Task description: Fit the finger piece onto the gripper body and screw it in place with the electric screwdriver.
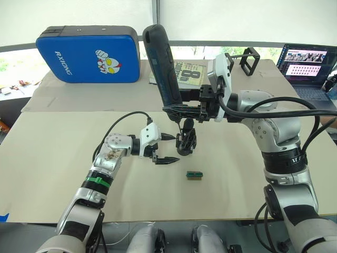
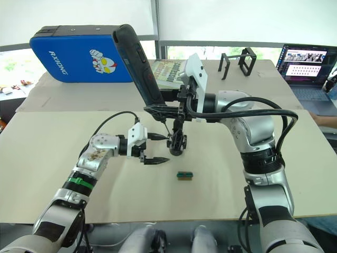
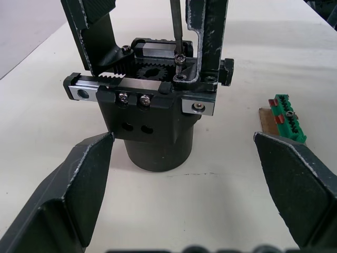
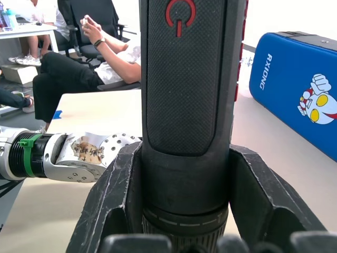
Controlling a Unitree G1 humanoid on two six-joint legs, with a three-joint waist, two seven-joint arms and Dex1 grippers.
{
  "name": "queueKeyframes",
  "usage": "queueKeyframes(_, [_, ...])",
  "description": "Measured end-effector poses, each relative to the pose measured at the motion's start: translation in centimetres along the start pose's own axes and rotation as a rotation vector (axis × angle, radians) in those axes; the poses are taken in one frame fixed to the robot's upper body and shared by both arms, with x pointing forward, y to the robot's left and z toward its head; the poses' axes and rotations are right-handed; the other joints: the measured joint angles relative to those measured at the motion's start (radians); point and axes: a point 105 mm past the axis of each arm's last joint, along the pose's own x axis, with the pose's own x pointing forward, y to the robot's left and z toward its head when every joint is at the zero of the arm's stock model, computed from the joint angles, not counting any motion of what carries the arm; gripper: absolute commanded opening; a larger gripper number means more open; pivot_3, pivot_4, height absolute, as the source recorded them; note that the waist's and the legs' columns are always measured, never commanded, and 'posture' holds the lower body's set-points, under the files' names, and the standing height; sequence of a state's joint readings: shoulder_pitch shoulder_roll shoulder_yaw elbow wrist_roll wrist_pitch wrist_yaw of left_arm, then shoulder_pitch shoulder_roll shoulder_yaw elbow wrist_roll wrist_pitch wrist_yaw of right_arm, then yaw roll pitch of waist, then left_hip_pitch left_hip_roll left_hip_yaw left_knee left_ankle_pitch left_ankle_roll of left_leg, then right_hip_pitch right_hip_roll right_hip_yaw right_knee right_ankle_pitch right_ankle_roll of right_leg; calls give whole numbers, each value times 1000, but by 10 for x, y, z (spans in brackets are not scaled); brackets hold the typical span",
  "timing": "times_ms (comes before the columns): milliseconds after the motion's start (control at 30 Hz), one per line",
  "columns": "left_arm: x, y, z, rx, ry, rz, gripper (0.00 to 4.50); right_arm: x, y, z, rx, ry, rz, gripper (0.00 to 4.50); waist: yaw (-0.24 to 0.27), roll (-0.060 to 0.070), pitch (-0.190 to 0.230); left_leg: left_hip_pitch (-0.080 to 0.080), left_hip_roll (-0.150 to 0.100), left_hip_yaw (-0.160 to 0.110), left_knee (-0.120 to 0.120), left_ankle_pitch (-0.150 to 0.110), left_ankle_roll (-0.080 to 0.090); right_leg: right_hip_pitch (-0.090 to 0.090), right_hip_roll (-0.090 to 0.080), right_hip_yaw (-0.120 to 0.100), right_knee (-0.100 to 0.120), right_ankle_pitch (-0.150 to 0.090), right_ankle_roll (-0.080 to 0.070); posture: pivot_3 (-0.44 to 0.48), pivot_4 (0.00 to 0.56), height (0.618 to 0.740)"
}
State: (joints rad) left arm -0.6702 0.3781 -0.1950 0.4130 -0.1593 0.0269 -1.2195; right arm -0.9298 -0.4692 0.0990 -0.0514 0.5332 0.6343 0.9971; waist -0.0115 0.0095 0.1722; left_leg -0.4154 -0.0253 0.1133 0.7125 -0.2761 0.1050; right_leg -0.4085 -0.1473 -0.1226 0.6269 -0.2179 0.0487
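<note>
The gripper body stands upright on the table, its round base down. A black finger piece rises from its top, and a second black finger stands beside it. My right gripper is shut on the electric screwdriver, which it holds tilted above the body. The thin bit comes down onto a screw at the foot of the finger piece. My left gripper is open just left of the body, its fingertips level with the base and not touching it.
A small green-and-dark block lies on the table in front of the body. At the back are a blue case, a book, a black wire-frame stand and a laptop. People sit beyond the table's left side.
</note>
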Motion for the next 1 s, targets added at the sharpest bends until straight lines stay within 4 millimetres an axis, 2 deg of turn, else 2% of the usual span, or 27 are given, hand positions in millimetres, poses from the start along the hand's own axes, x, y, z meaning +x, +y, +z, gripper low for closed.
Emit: queueKeyframes(1000, [1,1,-2,-10,1,3,4500,0,1,-1,6,-1,3,1864,0,0,0,0,0,0,0,0,0,0,0,0,0,0,0,0,150,740])
